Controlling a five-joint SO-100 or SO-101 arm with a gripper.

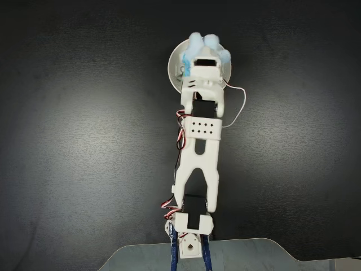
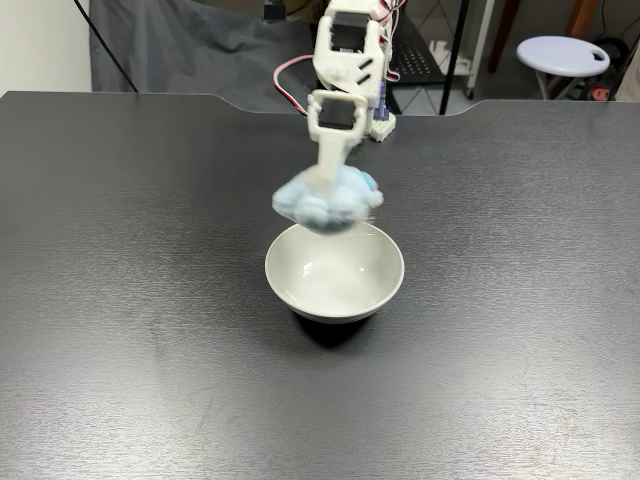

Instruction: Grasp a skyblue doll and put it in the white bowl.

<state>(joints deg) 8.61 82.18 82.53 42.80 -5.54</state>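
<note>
You have the white two-finger gripper (image 2: 330, 195) clamped on the fluffy pale-blue plush doll (image 2: 327, 201), holding it just above the round glossy white bowl (image 2: 335, 297) mid-counter (image 2: 120, 300), so a release should drop it inside.

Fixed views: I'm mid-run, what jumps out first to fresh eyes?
The skyblue doll hangs blurred in the gripper, just above the far rim of the white bowl at the middle of the dark table. From above, the white arm stretches out to the bowl, covering most of it.
</note>
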